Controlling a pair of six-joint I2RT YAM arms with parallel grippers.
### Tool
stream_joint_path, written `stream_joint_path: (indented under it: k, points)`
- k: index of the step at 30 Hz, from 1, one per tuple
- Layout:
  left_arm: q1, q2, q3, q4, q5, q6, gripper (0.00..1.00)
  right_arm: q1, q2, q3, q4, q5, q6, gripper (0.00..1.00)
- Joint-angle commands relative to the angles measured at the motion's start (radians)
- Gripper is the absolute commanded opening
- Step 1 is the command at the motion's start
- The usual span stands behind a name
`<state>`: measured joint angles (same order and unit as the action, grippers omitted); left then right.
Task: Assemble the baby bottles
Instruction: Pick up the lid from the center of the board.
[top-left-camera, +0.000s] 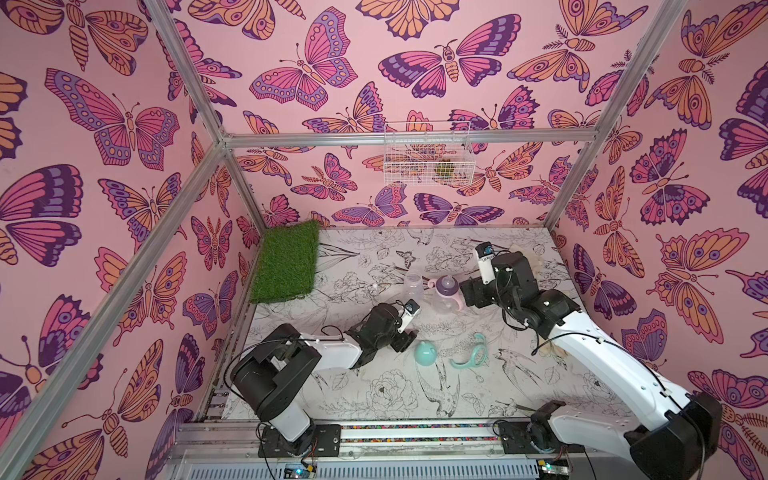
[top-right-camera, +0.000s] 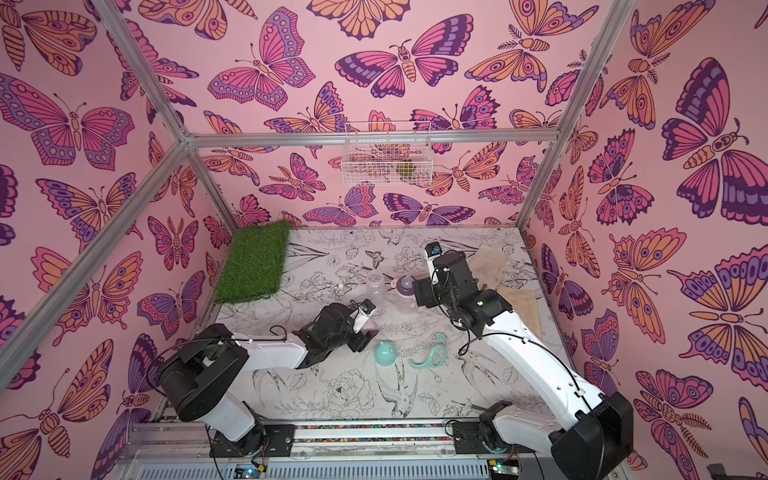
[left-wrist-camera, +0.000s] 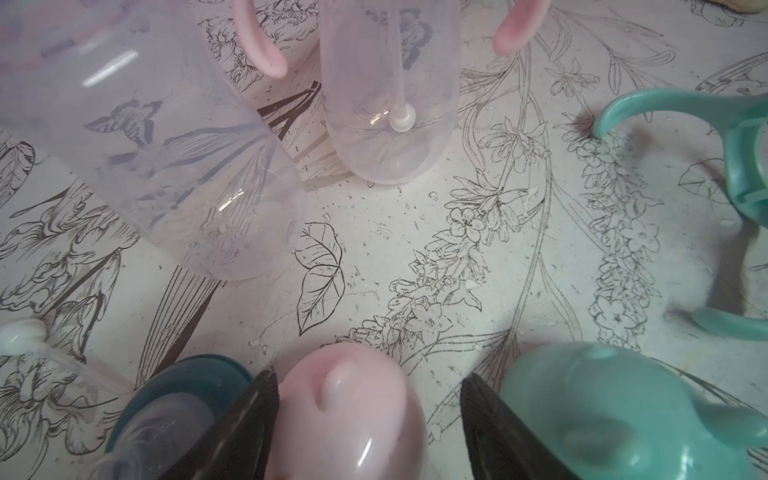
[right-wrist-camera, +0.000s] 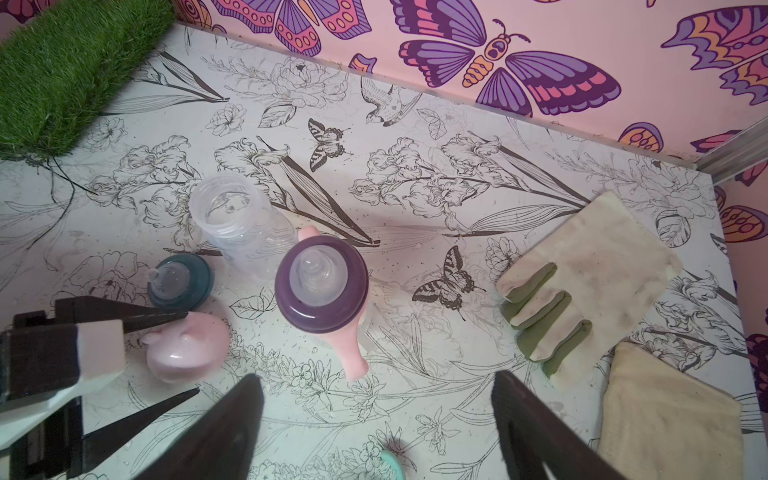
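**Bottle parts on the floral counter:** The left pincer (left-wrist-camera: 368, 378) stood spread around the pink dome cap (left-wrist-camera: 349, 419) on the counter (right-wrist-camera: 415, 199), one finger right beside it and a clear gap at the other. Outside one finger lay the dark teal nipple collar (left-wrist-camera: 183, 386). Outside the other lay the teal dome cap (left-wrist-camera: 602, 415), with the teal handle ring (left-wrist-camera: 748, 166) past that. Ahead of its tips stood the open clear bottle (right-wrist-camera: 237, 216) and the pink-handled bottle (right-wrist-camera: 322, 286), which wore its purple collar. The right pincer (right-wrist-camera: 376, 376), spread wide and holding nothing, hovered just short of that pink-handled bottle, with beige gloves (right-wrist-camera: 590, 282) off to one side.
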<state>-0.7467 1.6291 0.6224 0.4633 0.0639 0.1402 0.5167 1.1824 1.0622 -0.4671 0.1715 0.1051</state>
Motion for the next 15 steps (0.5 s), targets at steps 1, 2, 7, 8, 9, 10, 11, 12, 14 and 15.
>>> stream_joint_path:
  k: [1,2,7,8,9,10,11,12,14,15]
  points:
    - [0.007,0.031,-0.023,-0.012,0.036,-0.005,0.72,-0.007,-0.019,-0.006,0.009,-0.006,0.014,0.88]
    - [0.009,0.035,-0.024,-0.012,0.038,-0.007,0.71,-0.007,-0.019,-0.006,0.008,-0.007,0.015,0.88]
    - [0.01,0.057,-0.019,-0.012,0.058,-0.008,0.71,-0.007,-0.019,-0.006,0.008,-0.006,0.015,0.88]
    - [0.01,0.061,-0.016,-0.011,0.059,-0.011,0.71,-0.007,-0.019,-0.005,0.009,-0.006,0.015,0.88]
    - [0.01,0.065,-0.015,-0.012,0.056,-0.014,0.71,-0.007,-0.019,-0.006,0.008,-0.007,0.015,0.88]
    - [0.01,0.069,-0.013,-0.012,0.051,-0.014,0.71,-0.007,-0.019,-0.006,0.007,-0.006,0.015,0.88]
    - [0.01,0.075,-0.009,-0.019,0.046,-0.013,0.71,-0.007,-0.02,-0.006,0.007,-0.006,0.015,0.88]
    - [0.009,0.079,-0.002,-0.033,0.041,-0.01,0.71,-0.007,-0.021,-0.008,0.006,-0.004,0.015,0.88]
    - [0.007,0.086,0.013,-0.068,0.038,-0.003,0.72,-0.007,-0.022,-0.009,0.007,-0.005,0.015,0.88]
    - [0.005,0.086,0.018,-0.08,0.033,0.002,0.73,-0.007,-0.023,-0.009,0.008,-0.004,0.015,0.88]
